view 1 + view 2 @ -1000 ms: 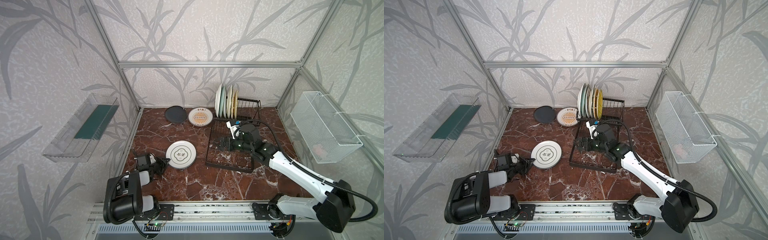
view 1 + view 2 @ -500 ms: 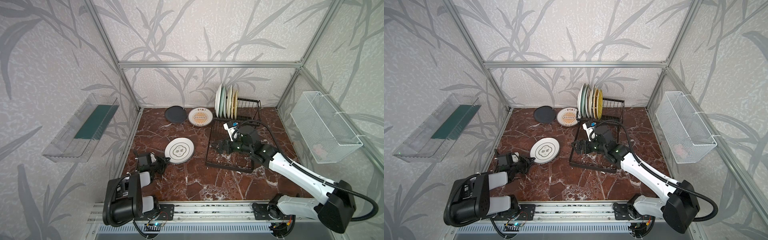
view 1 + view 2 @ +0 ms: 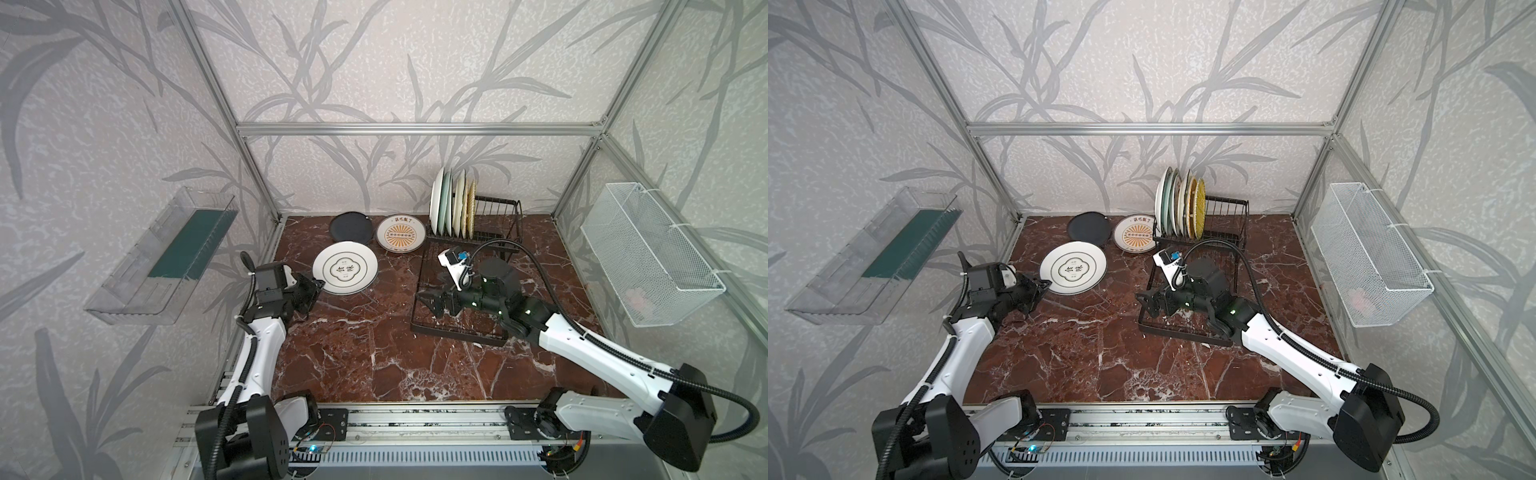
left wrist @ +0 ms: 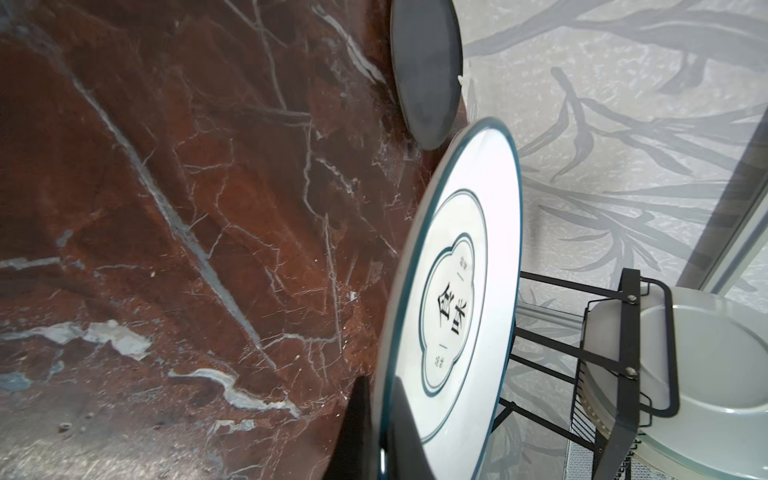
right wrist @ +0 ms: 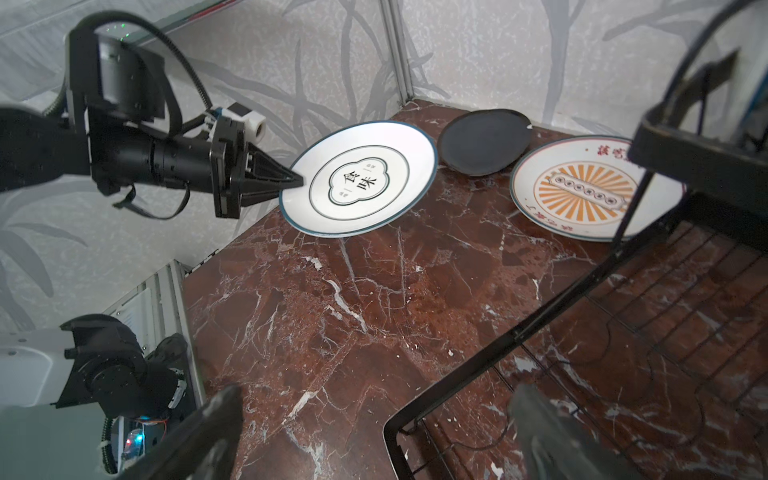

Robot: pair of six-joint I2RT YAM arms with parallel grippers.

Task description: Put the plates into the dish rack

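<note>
My left gripper (image 3: 318, 284) (image 4: 379, 382) is shut on the near rim of a white dark-rimmed plate (image 3: 345, 268) (image 4: 457, 291) (image 5: 359, 178), which hangs tilted well above the marble. A matte black plate (image 3: 350, 226) (image 5: 484, 141) and an orange-sunburst plate (image 3: 401, 238) (image 5: 582, 187) lie flat near the back wall. Several plates (image 3: 451, 208) (image 3: 1179, 203) stand upright in the dish rack (image 3: 496, 210). My right gripper (image 3: 422, 301) (image 5: 376, 399) is open and empty over the front left corner of the rack's flat tray (image 5: 469, 365).
A white mesh basket (image 3: 648, 257) hangs on the right wall and a clear plastic bin (image 3: 162, 257) on the left wall. Aluminium posts (image 3: 253, 166) frame the back corners. The marble floor (image 3: 365, 353) spreads between the arms.
My left gripper has shut on the white plate's rim and raised it, carrying it toward the back. My right arm has shifted slightly left and stays open.
</note>
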